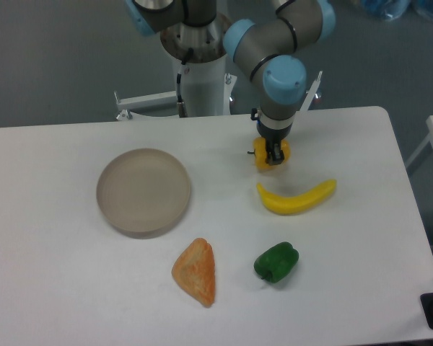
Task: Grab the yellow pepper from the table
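Your white counter (58, 288) fills the view. The arm (274, 43) reaches down from the far side to the right of centre. A round beige plate (143, 191) sits left of centre. The banana (297, 197) lies right of centre, and the orange wedge (195, 270) lies near you, with the green pepper (276, 262) to its right. The yellow pepper (263, 160) is just beyond the banana, with the gripper (274, 153) down over it, fingers either side; you cannot tell whether they press it.
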You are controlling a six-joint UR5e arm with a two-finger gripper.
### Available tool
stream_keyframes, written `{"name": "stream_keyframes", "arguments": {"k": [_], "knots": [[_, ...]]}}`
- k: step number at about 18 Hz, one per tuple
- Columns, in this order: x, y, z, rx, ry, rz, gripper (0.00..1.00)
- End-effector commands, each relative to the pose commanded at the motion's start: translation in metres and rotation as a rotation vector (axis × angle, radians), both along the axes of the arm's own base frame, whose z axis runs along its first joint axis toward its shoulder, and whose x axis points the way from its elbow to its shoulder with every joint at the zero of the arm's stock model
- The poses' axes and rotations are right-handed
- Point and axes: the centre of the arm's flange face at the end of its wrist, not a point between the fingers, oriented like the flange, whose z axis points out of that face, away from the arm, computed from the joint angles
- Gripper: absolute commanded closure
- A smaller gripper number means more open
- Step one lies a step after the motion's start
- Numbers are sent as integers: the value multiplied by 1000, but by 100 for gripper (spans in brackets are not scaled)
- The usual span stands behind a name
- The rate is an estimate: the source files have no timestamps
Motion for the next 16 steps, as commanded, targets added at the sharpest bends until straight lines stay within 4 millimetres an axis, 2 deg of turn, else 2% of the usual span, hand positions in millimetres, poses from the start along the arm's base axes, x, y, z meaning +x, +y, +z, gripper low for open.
{"name": "stream_keyframes", "arguments": {"k": [3, 5, 7, 11, 14, 16], "knots": [[-10, 21, 22, 15, 17, 37, 75], [-15, 32, 29, 24, 19, 63, 75], [-18, 53, 39, 83, -6, 107, 75], [-22, 80, 47, 96, -10, 95, 73], [-29, 86, 54, 95, 10, 90, 73], [-31, 89, 51, 77, 20, 76, 73]]}}
